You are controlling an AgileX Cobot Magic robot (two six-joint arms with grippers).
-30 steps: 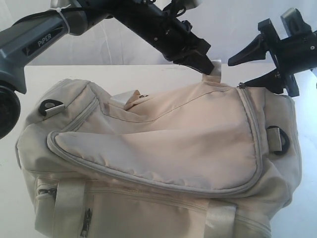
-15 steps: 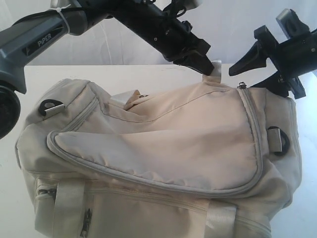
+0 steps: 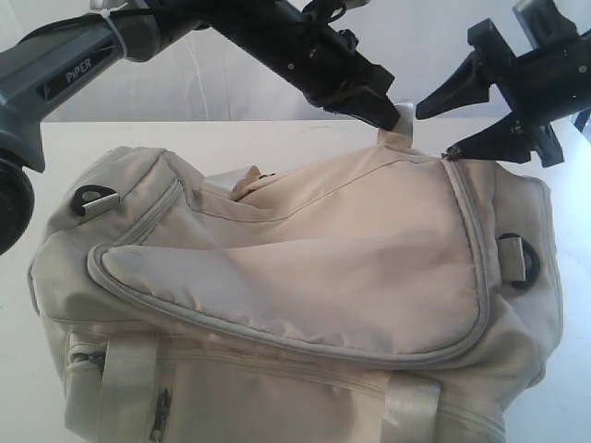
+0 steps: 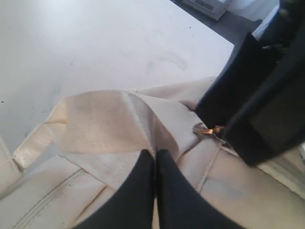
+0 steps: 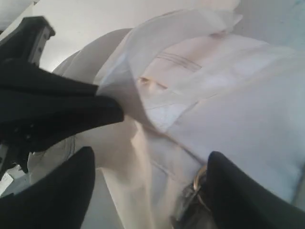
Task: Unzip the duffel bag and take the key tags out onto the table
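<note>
The cream duffel bag [image 3: 305, 268] lies zipped on the white table [image 3: 231, 138]. My left gripper [image 3: 392, 118] is shut on the off-white strap loop [image 3: 399, 137] at the bag's top edge and holds it up; in the left wrist view the fingertips [image 4: 155, 153] pinch the strap's fold [image 4: 114, 119]. My right gripper [image 3: 436, 132] stands open just right of it, its lower fingertip beside the zipper pull [image 3: 451, 154]. In the right wrist view the metal pull [image 5: 193, 188] sits against one finger [image 5: 233, 191], with nothing gripped. The key tags are hidden.
A black D-ring [image 3: 522, 261] sits on the bag's right end and another [image 3: 92, 196] at its left. A second strap [image 3: 411, 411] crosses the bag's near side. Bare tabletop [image 4: 95, 47] lies behind the bag.
My right gripper has swung up and leftward, its lower fingertip coming to the zipper pull. My left gripper has lifted the strap loop slightly.
</note>
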